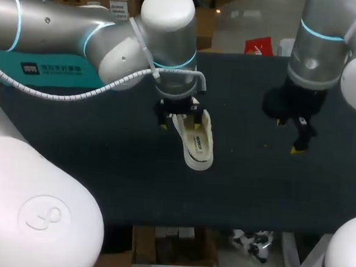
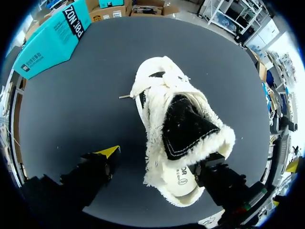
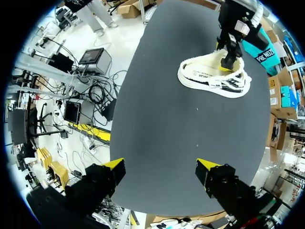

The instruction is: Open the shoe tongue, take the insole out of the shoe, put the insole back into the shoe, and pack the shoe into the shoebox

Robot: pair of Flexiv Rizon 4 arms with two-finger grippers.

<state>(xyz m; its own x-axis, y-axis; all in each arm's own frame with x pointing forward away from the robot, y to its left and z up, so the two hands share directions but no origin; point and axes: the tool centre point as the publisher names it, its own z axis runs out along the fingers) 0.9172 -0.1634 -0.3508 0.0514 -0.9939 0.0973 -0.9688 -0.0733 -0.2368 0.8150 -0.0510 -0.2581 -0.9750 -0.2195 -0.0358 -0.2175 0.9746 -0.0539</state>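
A white fleece-lined shoe lies on the dark table, toe pointing away from my left wrist camera. A black stitched tongue is at the front of its opening. My left gripper hangs right over the shoe's tongue and is open. In the left wrist view one yellow fingertip stands clear of the shoe, while the other finger is at the tongue, its tip hidden. My right gripper is open and empty, off to the shoe's right. The right wrist view shows the shoe far ahead of that gripper.
A teal shoebox lies at the table's far left, also seen in the left wrist view beyond the shoe as the teal shoebox. Bare dark tabletop surrounds the shoe on all sides.
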